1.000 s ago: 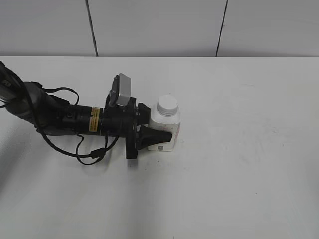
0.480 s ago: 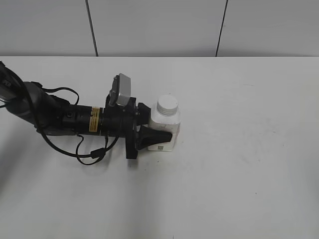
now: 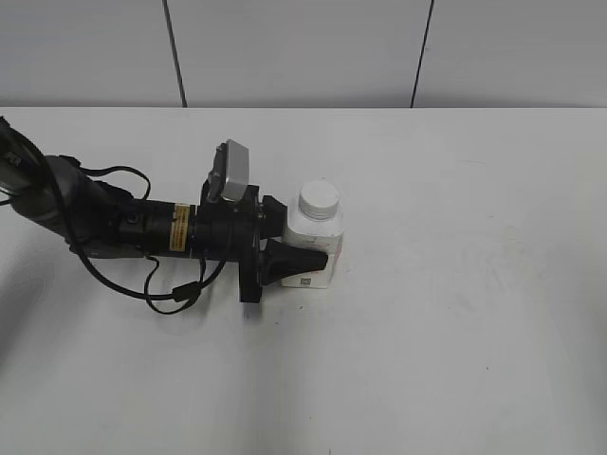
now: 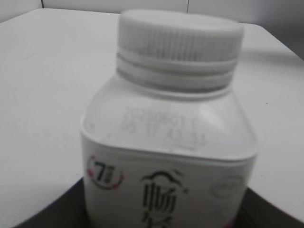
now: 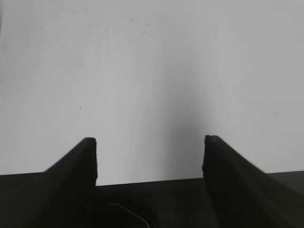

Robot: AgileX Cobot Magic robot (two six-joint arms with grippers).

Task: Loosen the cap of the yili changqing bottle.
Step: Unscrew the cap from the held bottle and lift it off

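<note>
A white tabletop (image 3: 455,313) runs back to a pale panelled wall. The left hand (image 3: 302,248) lies low along it, clamped on the yili changqing bottle (image 3: 316,245), which stands upright near the middle; the far finger seems hidden behind the bottle. The cap (image 3: 319,198) sits on its neck. The right hand (image 5: 149,159) hangs with fingers apart over bare tabletop.

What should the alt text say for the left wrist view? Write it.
Close, slightly blurred view of a small white squarish plastic bottle standing upright on a white table, its ribbed white screw cap on, held between the left gripper's dark fingers.
</note>
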